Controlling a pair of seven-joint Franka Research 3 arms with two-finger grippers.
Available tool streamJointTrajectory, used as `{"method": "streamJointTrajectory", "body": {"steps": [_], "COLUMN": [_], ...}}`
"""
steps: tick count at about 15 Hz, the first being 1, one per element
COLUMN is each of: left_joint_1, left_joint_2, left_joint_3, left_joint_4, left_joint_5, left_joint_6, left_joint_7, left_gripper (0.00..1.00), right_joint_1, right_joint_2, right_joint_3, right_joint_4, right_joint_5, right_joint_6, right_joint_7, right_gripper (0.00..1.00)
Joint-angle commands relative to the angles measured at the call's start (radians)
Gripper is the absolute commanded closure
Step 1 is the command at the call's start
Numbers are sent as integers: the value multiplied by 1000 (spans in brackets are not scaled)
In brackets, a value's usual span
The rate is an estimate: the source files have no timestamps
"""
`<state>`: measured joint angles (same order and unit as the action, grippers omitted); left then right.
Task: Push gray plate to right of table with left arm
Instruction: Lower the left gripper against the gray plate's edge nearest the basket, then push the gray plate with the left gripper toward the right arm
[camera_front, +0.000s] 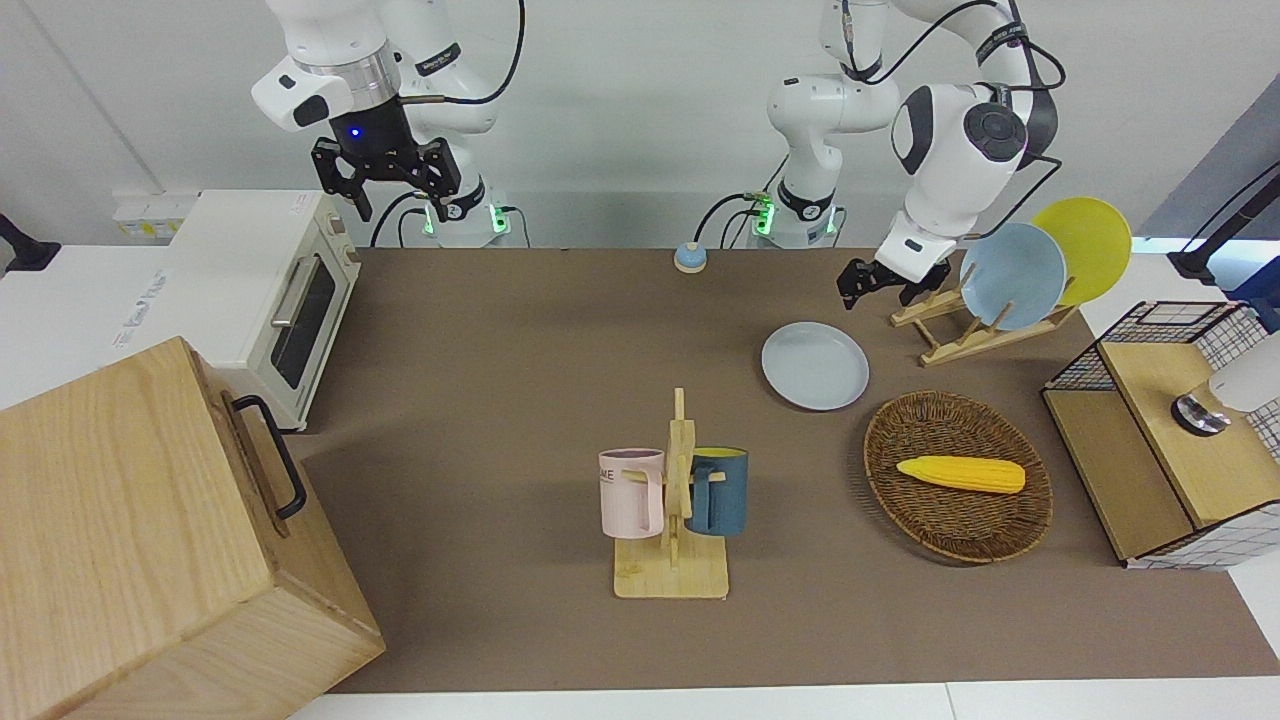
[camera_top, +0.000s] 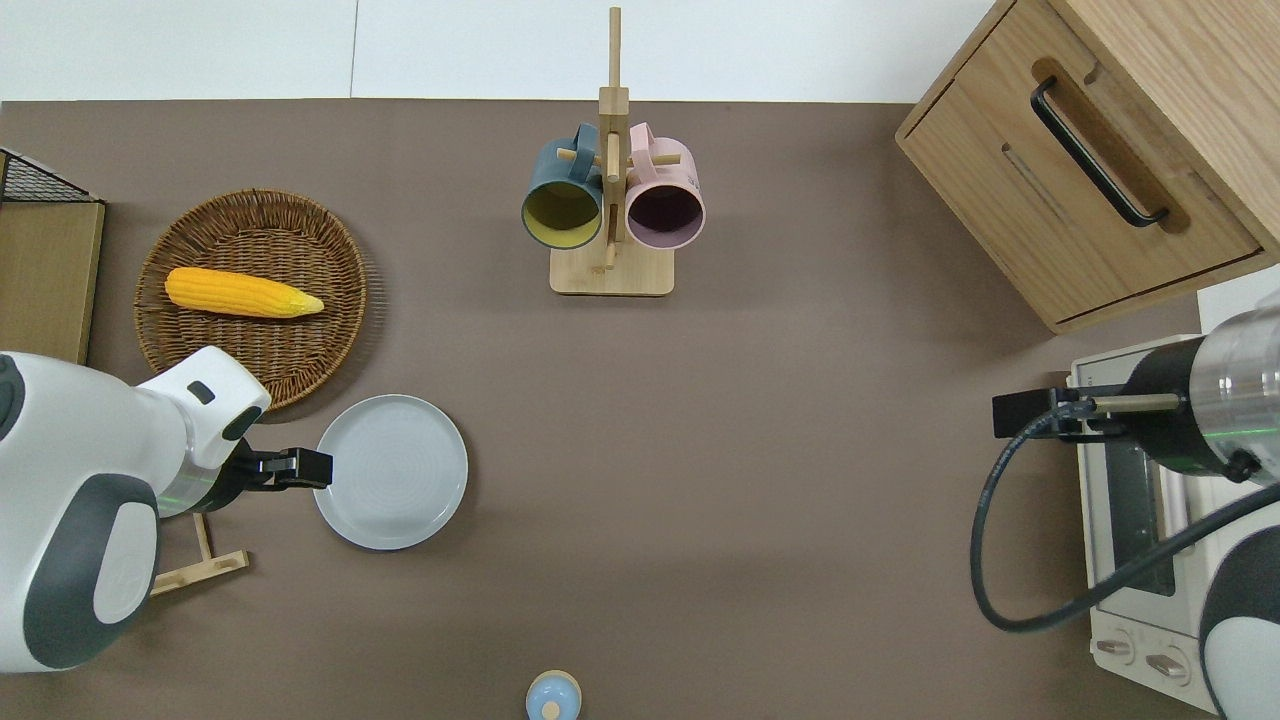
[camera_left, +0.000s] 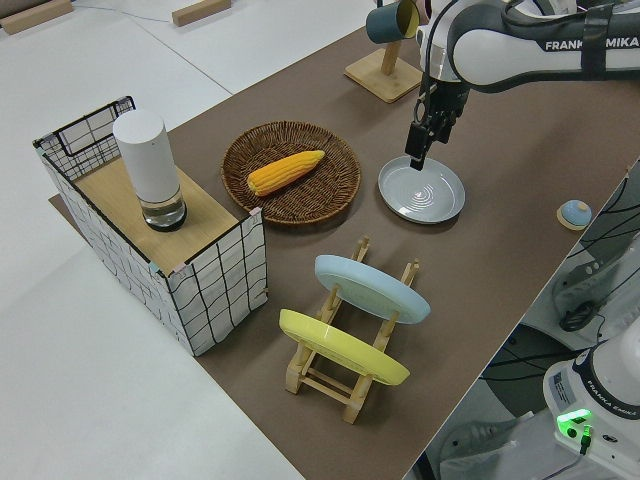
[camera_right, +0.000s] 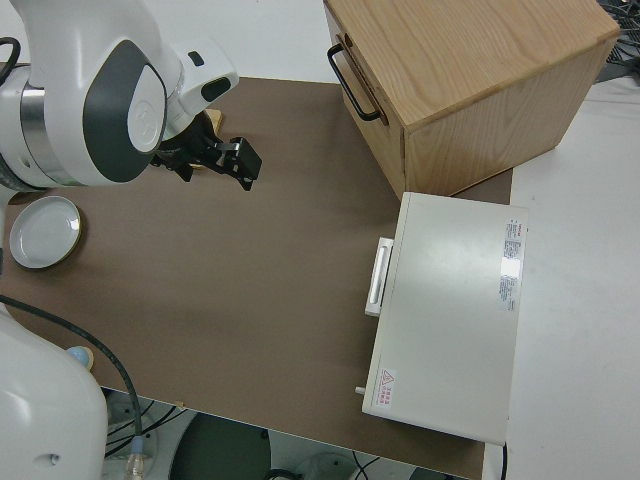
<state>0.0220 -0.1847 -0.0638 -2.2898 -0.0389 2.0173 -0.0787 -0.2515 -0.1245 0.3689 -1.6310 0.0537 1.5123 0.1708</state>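
Observation:
The gray plate (camera_top: 391, 471) lies flat on the brown table (camera_top: 750, 450), toward the left arm's end, nearer to the robots than the wicker basket; it also shows in the front view (camera_front: 815, 365) and the left side view (camera_left: 421, 190). My left gripper (camera_top: 312, 467) hangs low at the plate's rim on the side toward the left arm's end, fingers pointing down and open, holding nothing; it shows too in the left side view (camera_left: 414, 155). The right arm is parked, its gripper (camera_front: 398, 190) open.
A wicker basket (camera_top: 340, 250) holds a corn cob (camera_top: 240, 292). A mug rack (camera_top: 610, 270) stands mid-table. A dish rack holds a bluer plate (camera_front: 1010, 275) and a yellow plate (camera_front: 1085, 245). A wooden cabinet (camera_top: 1090, 150), a toaster oven (camera_front: 270, 290) and a small blue bell (camera_top: 553, 695) are there too.

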Motion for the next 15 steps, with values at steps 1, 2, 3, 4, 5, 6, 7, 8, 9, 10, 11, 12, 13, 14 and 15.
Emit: {"method": "streamJointTrajectory", "body": {"steps": [1,2,3,4,5,6,7,8,9,10,11,12,13,14,15], "left_joint_1": [9,9,6,6,6,6,6,6,6,6,6,4,3,3,0], "left_joint_2": [-53,-53,-53,-53,-52,-50,-45,-41,-36,-26,-18,-3,11,19,25], "left_joint_3": [19,19,19,18,18,18,19,19,19,18,18,18,18,18,18], "left_joint_4": [-140,-158,-174,-189,-203,-223,-238,-252,-257,-258,-260,-260,-267,-272,-275], "left_joint_5": [-18,-18,-18,-18,-18,-19,-19,-19,-19,-21,-36,-56,-71,-76,-76], "left_joint_6": [132,156,176,199,222,245,268,285,300,313,325,340,357,374,386], "left_joint_7": [23,23,23,22,22,22,22,23,22,22,20,14,13,13,13], "left_gripper": [25,28,32,34,36,36,38,38,38,38,40,40,53,63,78], "right_joint_1": [-25,-25,-25,-25,-25,-25,-25,-25,-25,-25,-25,-25,-25,-25,-25], "right_joint_2": [-27,-27,-27,-27,-27,-27,-27,-27,-27,-27,-27,-27,-27,-27,-27], "right_joint_3": [15,15,15,15,15,15,15,15,15,15,15,15,15,15,15], "right_joint_4": [-27,-27,-27,-27,-27,-27,-27,-27,-27,-27,-27,-27,-27,-27,-27], "right_joint_5": [22,22,22,22,22,22,22,22,22,22,22,22,22,22,22], "right_joint_6": [0,0,0,0,0,0,0,0,0,0,0,0,0,0,0], "right_joint_7": [10,10,10,10,10,10,10,10,10,10,10,10,10,10,10], "right_gripper": [5,5,5,5,5,5,5,5,5,5,5,5,5,5,5]}}
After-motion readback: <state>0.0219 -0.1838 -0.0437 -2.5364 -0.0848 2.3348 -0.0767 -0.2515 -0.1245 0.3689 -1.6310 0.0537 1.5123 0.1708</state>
